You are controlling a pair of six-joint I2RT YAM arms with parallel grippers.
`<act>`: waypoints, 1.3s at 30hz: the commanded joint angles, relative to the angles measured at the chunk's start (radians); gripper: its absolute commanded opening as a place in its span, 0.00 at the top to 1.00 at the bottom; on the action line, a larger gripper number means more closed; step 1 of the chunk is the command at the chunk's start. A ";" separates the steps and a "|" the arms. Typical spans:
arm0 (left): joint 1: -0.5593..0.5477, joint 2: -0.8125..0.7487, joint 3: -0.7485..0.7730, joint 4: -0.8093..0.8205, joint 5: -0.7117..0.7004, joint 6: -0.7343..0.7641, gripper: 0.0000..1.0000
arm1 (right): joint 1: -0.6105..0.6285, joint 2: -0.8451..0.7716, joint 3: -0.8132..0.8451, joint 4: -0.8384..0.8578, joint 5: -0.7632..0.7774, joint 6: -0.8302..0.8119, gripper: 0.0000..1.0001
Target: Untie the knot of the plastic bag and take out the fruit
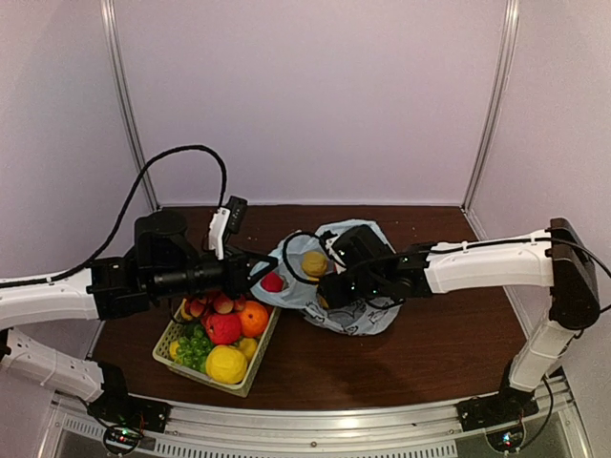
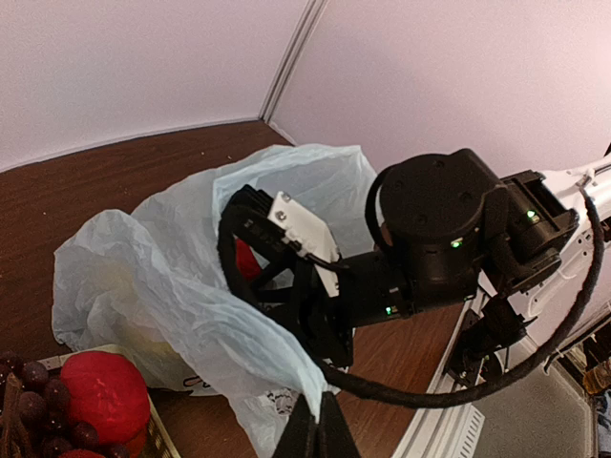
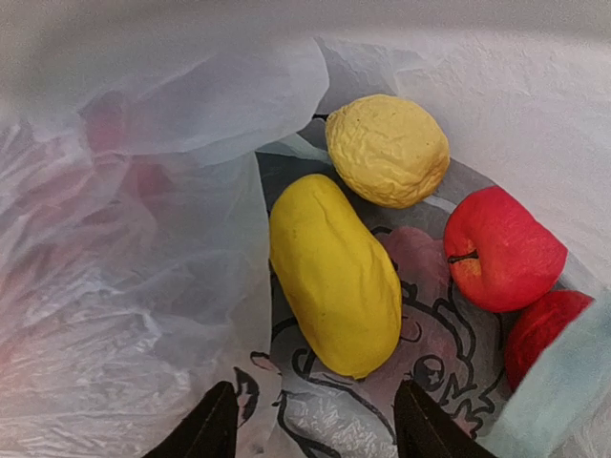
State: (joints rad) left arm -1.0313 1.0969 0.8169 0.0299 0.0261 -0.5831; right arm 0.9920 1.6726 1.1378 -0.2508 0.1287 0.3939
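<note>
The pale blue plastic bag [image 1: 358, 310] lies open on the table beside the basket. The knot is out of view. My left gripper [image 2: 320, 408] is shut on the bag's rim and holds the film up; from above it [image 1: 258, 272] sits at the bag's left edge. My right gripper [image 3: 320, 425] is open inside the bag's mouth, its fingers [image 3: 218, 429] just short of a long smooth yellow fruit [image 3: 334, 272] and not touching it. Behind that lie a lumpy lemon [image 3: 387, 148], a red apple [image 3: 501, 248] and another red fruit [image 3: 535, 334]. From above, the lemon [image 1: 313, 262] shows through the opening.
A woven basket [image 1: 170, 336] with several fruits, among them an orange [image 1: 253, 317] and green grapes [image 1: 196, 348], stands at the front left, right next to the bag. My right arm's wrist [image 2: 439, 229] and its cable [image 2: 430, 391] cross over the bag.
</note>
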 commanded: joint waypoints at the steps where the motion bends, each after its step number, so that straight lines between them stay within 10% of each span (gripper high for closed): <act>1: -0.005 -0.022 -0.016 0.029 -0.010 -0.014 1.00 | -0.043 0.067 0.052 0.008 -0.049 -0.095 0.43; 25: -0.005 -0.029 0.000 -0.008 -0.007 -0.026 1.00 | -0.125 0.345 0.181 0.124 -0.158 -0.357 0.15; 39: -0.005 -0.021 0.015 -0.039 -0.027 -0.036 1.00 | -0.142 0.337 0.162 0.134 -0.194 -0.380 0.62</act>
State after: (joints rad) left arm -1.0313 1.0824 0.8131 -0.0208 0.0181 -0.6083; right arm 0.8566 2.0449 1.3239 -0.1219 -0.0528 0.0223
